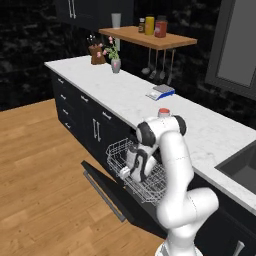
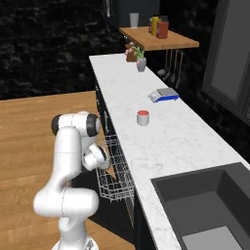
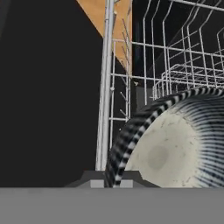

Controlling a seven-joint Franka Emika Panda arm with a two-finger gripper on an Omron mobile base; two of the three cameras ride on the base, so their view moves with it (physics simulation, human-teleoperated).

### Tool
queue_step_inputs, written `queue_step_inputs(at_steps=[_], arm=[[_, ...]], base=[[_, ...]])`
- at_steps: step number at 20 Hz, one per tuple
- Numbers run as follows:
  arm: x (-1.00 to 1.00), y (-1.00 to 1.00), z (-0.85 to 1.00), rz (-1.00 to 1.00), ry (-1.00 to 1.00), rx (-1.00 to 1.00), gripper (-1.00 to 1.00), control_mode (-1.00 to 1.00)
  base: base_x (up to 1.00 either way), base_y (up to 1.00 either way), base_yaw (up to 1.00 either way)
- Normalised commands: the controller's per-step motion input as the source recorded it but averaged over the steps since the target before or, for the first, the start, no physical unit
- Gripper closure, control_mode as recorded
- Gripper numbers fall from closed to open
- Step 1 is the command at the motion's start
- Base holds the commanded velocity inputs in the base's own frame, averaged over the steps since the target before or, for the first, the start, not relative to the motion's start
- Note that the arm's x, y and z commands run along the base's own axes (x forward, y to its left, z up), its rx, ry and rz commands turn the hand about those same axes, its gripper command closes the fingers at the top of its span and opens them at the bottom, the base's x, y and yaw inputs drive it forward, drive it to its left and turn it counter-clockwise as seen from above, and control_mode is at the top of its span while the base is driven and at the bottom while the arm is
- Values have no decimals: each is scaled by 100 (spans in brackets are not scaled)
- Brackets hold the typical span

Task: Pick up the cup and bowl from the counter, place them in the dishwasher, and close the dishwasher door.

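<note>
Left base view: arm folded low over the open dishwasher (image 1: pixel 131 165), hand (image 1: pixel 125 172) down at the front of the white wire rack (image 1: pixel 117 150). Dishwasher door (image 1: pixel 107 192) lies flat, silver bar handle toward the wood floor. Cup (image 1: pixel 163 112) is mostly hidden behind the arm's elbow joint; just its red top peeks out, on the desk (image 1: pixel 125 90). Fingers too small to judge here.

Right base view: cup (image 2: pixel 142 117) fully visible, upright, alone mid-desk (image 2: pixel 166 141), well apart from the blue-and-white scale (image 2: pixel 163 95). Wrist reaches into the rack (image 2: pixel 114 173); fingertips hidden behind the forearm.

Hand view: bowl (image 3: pixel 168 144) tilted on edge, striped rim and speckled inside facing the camera, its rim pinched between the closed fingers, inside the rack (image 3: pixel 175 57). Bowl cut off at right.
</note>
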Motion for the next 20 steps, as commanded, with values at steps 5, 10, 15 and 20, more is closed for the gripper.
queue_step_inputs(at_steps=[5,10,15,20], arm=[[25,12,-58,0,-5,-3,100,-100],[0,-5,-9,-5,0,7,100,-100],[-14,-3,-23,-5,0,12,-100,-100],[-9,0,29,-2,-4,15,-100,-100]], base=[[0,0,0],[0,0,0],[0,0,0],[0,0,0]])
